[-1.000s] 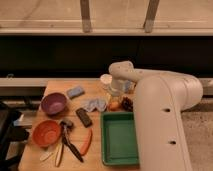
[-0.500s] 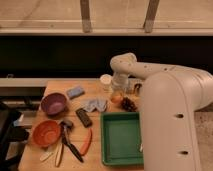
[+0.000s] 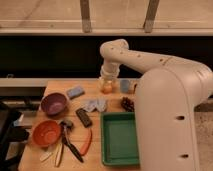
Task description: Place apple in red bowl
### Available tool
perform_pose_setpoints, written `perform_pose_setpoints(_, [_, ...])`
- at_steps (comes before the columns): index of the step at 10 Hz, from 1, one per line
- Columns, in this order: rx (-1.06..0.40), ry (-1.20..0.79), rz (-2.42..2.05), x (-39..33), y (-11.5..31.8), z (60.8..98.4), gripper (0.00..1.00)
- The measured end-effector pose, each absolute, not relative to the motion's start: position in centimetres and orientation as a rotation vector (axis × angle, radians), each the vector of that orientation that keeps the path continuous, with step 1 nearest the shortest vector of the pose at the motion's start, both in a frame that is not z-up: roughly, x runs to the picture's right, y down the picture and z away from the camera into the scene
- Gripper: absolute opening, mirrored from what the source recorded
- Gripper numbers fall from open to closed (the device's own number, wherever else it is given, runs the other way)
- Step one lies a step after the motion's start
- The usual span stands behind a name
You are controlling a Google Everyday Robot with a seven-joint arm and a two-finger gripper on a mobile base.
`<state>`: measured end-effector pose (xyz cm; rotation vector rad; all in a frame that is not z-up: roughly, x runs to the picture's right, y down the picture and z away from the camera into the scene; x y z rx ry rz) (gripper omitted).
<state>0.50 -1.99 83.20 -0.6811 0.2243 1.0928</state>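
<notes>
The apple (image 3: 107,89), small and orange-yellow, sits between the fingers of my gripper (image 3: 107,88), which points down over the back middle of the wooden table (image 3: 60,162). The gripper is shut on the apple and holds it above the table. The red bowl (image 3: 46,133) stands at the front left of the table, far to the left of the gripper and nearer the camera, with nothing in it. My white arm reaches in from the right and hides the table's right side.
A purple bowl (image 3: 54,104) stands behind the red bowl. A blue sponge (image 3: 75,92), a grey cloth (image 3: 95,105), a black block (image 3: 83,118), a blue cup (image 3: 125,86), a dark pinecone-like clump (image 3: 128,104), a green tray (image 3: 120,139) and utensils (image 3: 70,145) lie around.
The gripper rose from beside the pinecone-like clump and moved back and left, with the apple now in it. The arm has swung more upright.
</notes>
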Motion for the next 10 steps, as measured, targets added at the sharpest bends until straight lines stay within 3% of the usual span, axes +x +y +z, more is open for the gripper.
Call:
perform_pose_setpoints(2, [-0.722, 0.187, 1.043, -2.8, -1.9, 83.3, 0.00])
perform_pose_setpoints(10, [-0.730, 0.174, 1.004, -3.3, -1.5, 83.2, 0.00])
